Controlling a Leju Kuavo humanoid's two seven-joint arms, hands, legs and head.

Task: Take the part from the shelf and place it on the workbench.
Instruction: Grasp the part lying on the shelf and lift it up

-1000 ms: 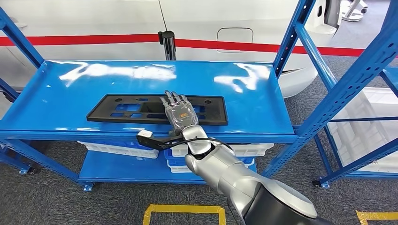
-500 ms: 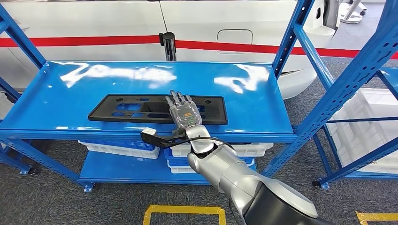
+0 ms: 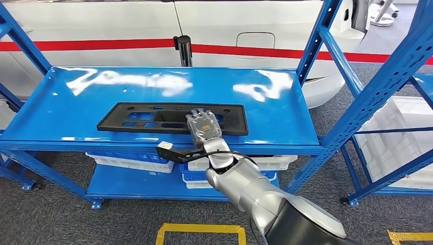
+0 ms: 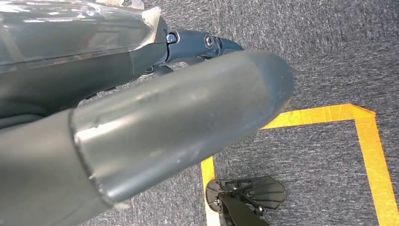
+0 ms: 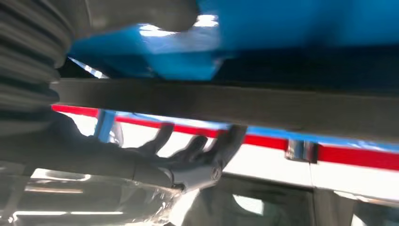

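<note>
The black plastic panel is not yet lifted from the blue shelf; the right hand seems curled onto its near edge, grip unconfirmed.

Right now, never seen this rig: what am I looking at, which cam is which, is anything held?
It is a two-legged humanoid robot with silver arms and many-fingered hands. The wide picture is its head camera, looking down on a blue shelf. On it lies a flat black part, the thing to move to a workbench. The right hand rests over the part's near edge with fingers curled down on it; a firm grip is not clear. The right wrist camera shows the same fingers by the part's edge. The left wrist camera looks down at grey carpet with yellow tape; that arm hangs.
</note>
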